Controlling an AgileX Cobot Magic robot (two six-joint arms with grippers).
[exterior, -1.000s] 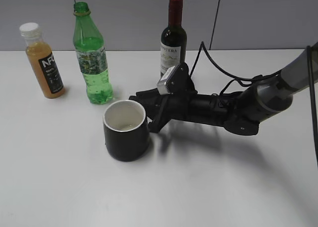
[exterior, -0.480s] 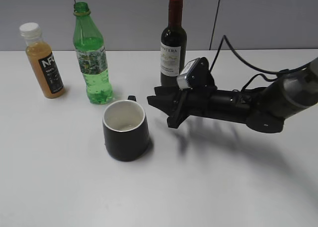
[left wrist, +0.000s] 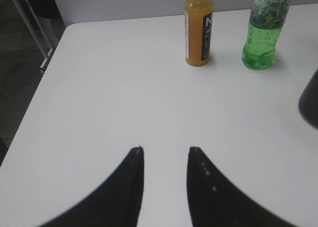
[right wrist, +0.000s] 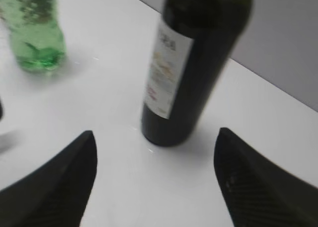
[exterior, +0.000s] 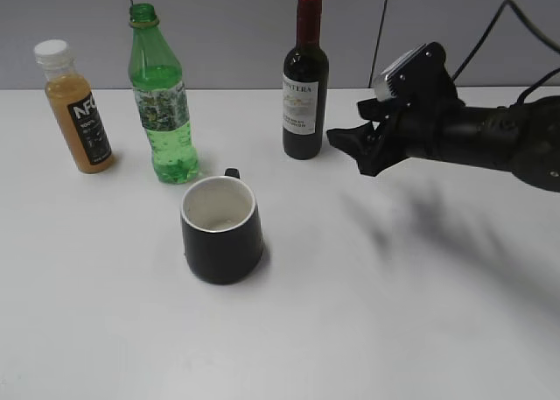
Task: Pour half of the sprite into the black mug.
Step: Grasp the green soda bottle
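Observation:
The sprite (exterior: 162, 102), a capless green bottle partly filled with clear liquid, stands upright at the back left. It also shows in the left wrist view (left wrist: 263, 36) and the right wrist view (right wrist: 35, 33). The black mug (exterior: 221, 229) with a white inside sits in front of it, its handle pointing to the back. Its edge shows in the left wrist view (left wrist: 310, 103). My right gripper (exterior: 350, 150) is open and empty, hovering right of the wine bottle, far from the mug; in its own view (right wrist: 155, 133) it faces the wine bottle. My left gripper (left wrist: 166, 148) is open and empty over bare table.
A dark wine bottle (exterior: 305, 85) with a red top stands at the back centre, close in front of the right gripper (right wrist: 194, 63). An orange juice bottle (exterior: 77, 107) with a white cap stands at the far left (left wrist: 198, 31). The table's left edge shows in the left wrist view (left wrist: 44, 88).
My right gripper has pulled back from beside the mug, moving right and upward, past the wine bottle. The mug and bottles have not moved.

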